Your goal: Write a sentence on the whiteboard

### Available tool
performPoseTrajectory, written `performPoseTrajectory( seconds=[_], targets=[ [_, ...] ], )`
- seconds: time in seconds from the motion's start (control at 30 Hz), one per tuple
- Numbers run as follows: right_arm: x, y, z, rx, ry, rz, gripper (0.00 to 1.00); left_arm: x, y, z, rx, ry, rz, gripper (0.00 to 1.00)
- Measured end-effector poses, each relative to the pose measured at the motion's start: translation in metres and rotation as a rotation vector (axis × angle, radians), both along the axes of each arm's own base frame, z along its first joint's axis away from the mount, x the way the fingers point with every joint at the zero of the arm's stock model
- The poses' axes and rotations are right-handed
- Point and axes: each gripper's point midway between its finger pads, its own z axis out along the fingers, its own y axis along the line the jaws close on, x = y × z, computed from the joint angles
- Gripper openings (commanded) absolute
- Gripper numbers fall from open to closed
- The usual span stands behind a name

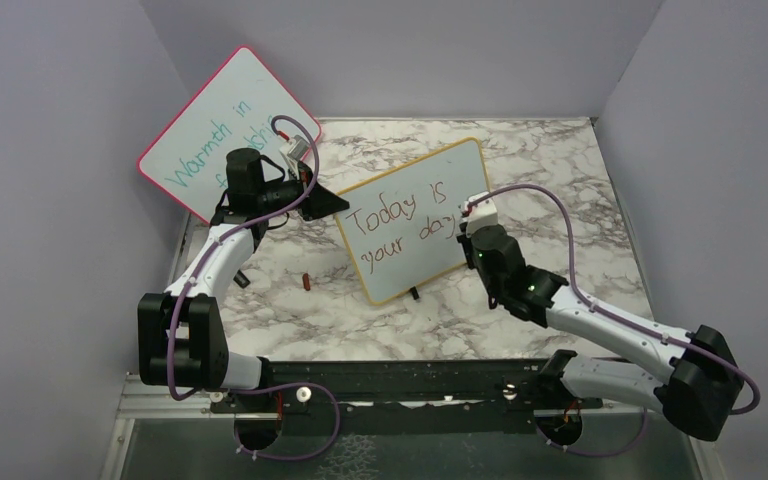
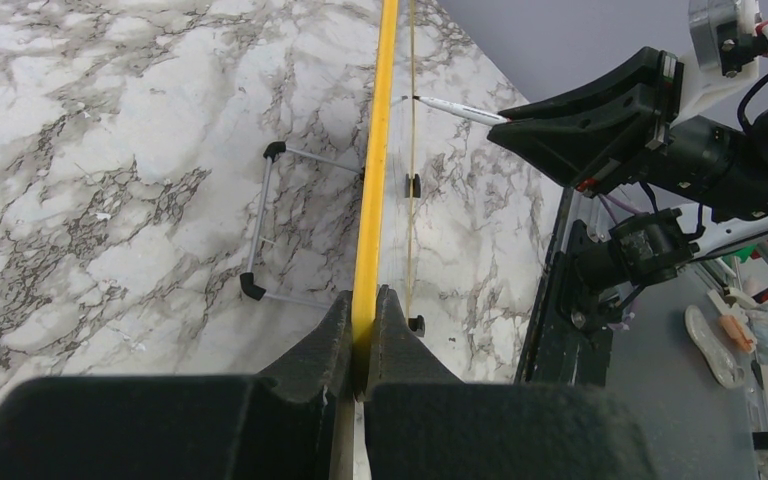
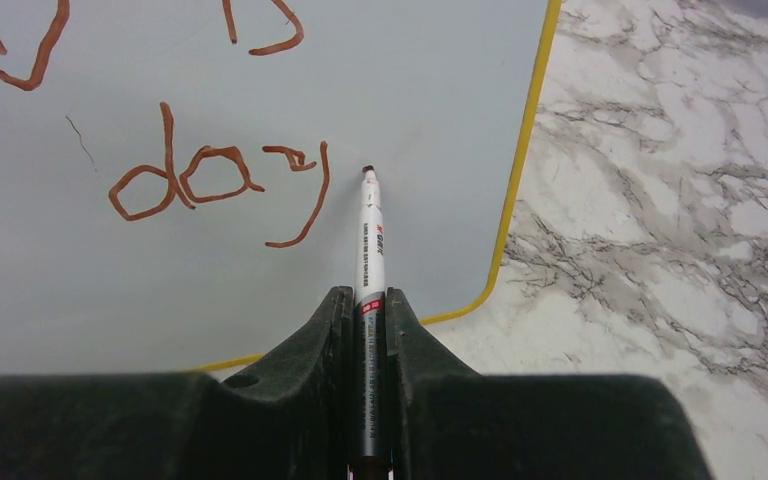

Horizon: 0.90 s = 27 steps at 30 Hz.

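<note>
The whiteboard (image 1: 438,170), yellow-framed, stands tilted on the marble table. The sentence (image 1: 400,225) reads "Today is your day" in red-brown over two lines. My left gripper (image 1: 335,205) is shut on the board's left edge; in the left wrist view its fingertips (image 2: 365,300) clamp the yellow frame (image 2: 375,150). My right gripper (image 1: 467,228) is shut on a white marker (image 3: 371,240). The marker's tip sits just right of the "y" of "day" (image 3: 220,185). I cannot tell whether the tip touches the surface (image 3: 410,90). The marker (image 2: 455,110) also shows in the left wrist view.
A pink-framed board (image 1: 225,120) with teal writing leans against the left wall behind my left arm. A small red cap (image 1: 305,281) lies on the marble in front of the board. The board's wire stand (image 2: 255,240) reaches out behind it. A black rail (image 1: 390,385) runs along the near edge.
</note>
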Motion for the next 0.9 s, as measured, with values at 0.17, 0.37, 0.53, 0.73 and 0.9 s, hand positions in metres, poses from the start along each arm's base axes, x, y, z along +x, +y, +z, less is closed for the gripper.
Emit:
performPoseTrajectory(
  seconds=[0.17, 0.37, 0.53, 0.73, 0.9],
  targets=[
    [-0.005, -0.006, 0.015, 0.029, -0.028, -0.001, 0.00, 0.000, 0.000, 0.000, 0.000, 0.000, 0.000, 0.00],
    [-0.015, -0.016, 0.034, 0.077, -0.062, -0.008, 0.01, 0.000, 0.000, 0.001, 0.000, -0.001, 0.000, 0.05],
    [-0.024, -0.025, 0.046, 0.098, -0.080, -0.010, 0.00, 0.000, 0.000, 0.003, 0.002, 0.003, 0.003, 0.23],
    [-0.030, -0.034, 0.057, 0.119, -0.106, -0.020, 0.01, 0.007, 0.003, 0.005, 0.015, 0.009, 0.042, 0.49],
    [-0.033, -0.038, 0.059, 0.117, -0.107, -0.022, 0.01, 0.014, 0.005, 0.016, 0.011, 0.009, 0.086, 0.69]
  ],
)
